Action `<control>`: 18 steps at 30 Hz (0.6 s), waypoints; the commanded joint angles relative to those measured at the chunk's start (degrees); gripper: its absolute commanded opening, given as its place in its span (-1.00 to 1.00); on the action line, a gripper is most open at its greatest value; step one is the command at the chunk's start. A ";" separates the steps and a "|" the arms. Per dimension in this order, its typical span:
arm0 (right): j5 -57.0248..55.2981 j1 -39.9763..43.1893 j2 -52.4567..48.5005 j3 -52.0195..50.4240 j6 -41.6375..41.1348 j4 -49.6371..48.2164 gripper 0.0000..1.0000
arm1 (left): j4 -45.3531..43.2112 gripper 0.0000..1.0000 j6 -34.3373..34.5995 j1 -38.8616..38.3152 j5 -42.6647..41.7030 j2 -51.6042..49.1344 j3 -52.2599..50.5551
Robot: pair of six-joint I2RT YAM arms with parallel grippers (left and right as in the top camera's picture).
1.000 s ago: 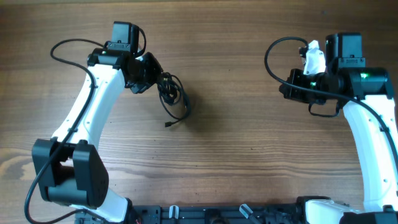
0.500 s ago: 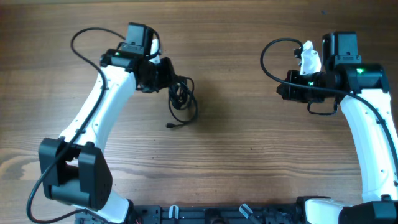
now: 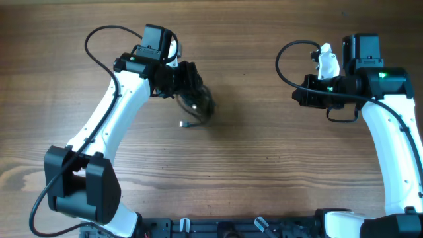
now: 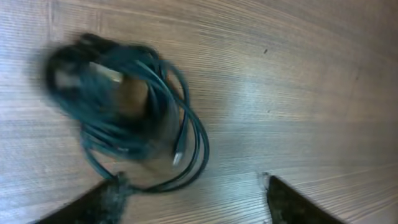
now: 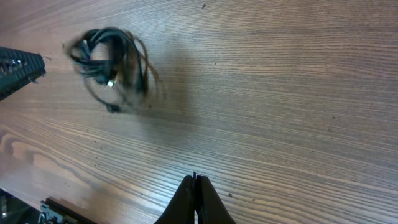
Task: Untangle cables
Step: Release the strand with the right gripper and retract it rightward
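The cables (image 3: pixel 197 104) are a small tangled bundle of thin black cords, blurred with motion, on the wooden table just right of my left gripper (image 3: pixel 193 82). One small plug end (image 3: pixel 183 123) sticks out below the bundle. In the left wrist view the cables (image 4: pixel 127 106) lie ahead of the open left gripper (image 4: pixel 193 196), with nothing between its fingers. One loop runs close by the left fingertip (image 4: pixel 102 199). My right gripper (image 5: pixel 194 185) is shut and empty, far off at the right (image 3: pixel 299 98). From there the cables (image 5: pixel 112 62) show in the distance.
Bare wooden tabletop (image 3: pixel 251 152) lies between the two arms. Thick black wires (image 3: pixel 284 63) loop off each white arm. A dark rail (image 3: pixel 218 228) runs along the front edge.
My left gripper has swung right with the bundle, then opened and let it go. The bundle now blurs just past the fingers. The right arm has stayed still.
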State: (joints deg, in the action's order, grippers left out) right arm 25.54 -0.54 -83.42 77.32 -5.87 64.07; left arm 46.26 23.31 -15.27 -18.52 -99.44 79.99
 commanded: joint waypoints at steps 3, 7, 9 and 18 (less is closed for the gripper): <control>1.14 0.13 -0.76 -0.20 1.40 -0.22 -0.91 | 0.52 0.66 1.16 0.26 -0.70 -0.11 0.66; 1.14 0.13 -0.76 -0.20 1.40 -0.33 -0.92 | 0.92 0.68 1.16 0.24 -0.70 -0.11 0.66; 1.16 0.13 -0.76 -0.20 1.64 -0.28 -0.91 | 0.90 0.69 1.16 0.20 -0.70 -0.11 0.66; 1.14 0.13 -0.76 -0.20 1.84 -0.17 -0.91 | 1.16 0.72 1.16 0.20 -0.70 -0.11 0.66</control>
State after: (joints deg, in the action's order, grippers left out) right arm 25.52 -0.54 -83.42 77.30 -5.02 64.03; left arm 47.18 24.32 -15.27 -18.55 -99.44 79.99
